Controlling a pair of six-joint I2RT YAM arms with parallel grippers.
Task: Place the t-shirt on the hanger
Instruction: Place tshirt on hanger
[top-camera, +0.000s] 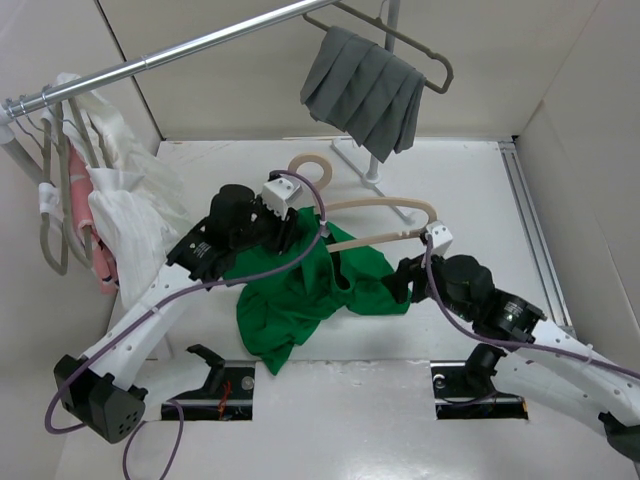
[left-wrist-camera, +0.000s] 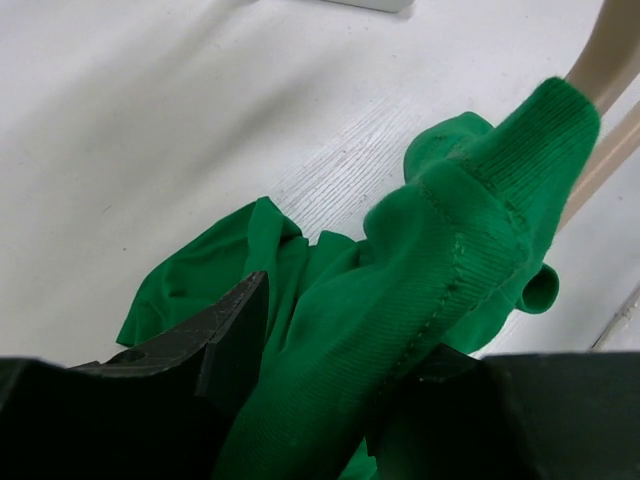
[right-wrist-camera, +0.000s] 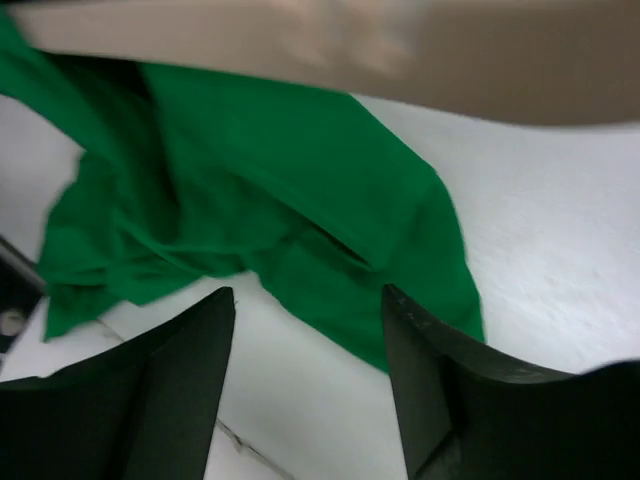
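Note:
The bright green t-shirt (top-camera: 300, 295) lies crumpled mid-table, one part lifted toward the hanger. My left gripper (top-camera: 298, 235) is shut on its ribbed collar; in the left wrist view the thick green fold (left-wrist-camera: 440, 270) fills the gap in the left gripper (left-wrist-camera: 345, 335). The pale beige hanger (top-camera: 385, 207) lies behind the shirt, its loop hook (top-camera: 310, 166) pointing to the back, and the collar reaches one of its arms (left-wrist-camera: 610, 60). My right gripper (top-camera: 402, 282) hovers open at the shirt's right edge. In the right wrist view the right gripper (right-wrist-camera: 308, 300) has bare table between its fingers, with green cloth (right-wrist-camera: 300, 180) and the hanger arm (right-wrist-camera: 400, 50) just beyond.
A metal rail (top-camera: 180, 50) crosses the back left, with white and pink garments (top-camera: 110, 210) on grey hangers. A grey pleated cloth (top-camera: 365, 90) hangs at the back on a stand with a white base (top-camera: 360, 165). White walls enclose the table; a metal track (top-camera: 535, 230) runs along the right.

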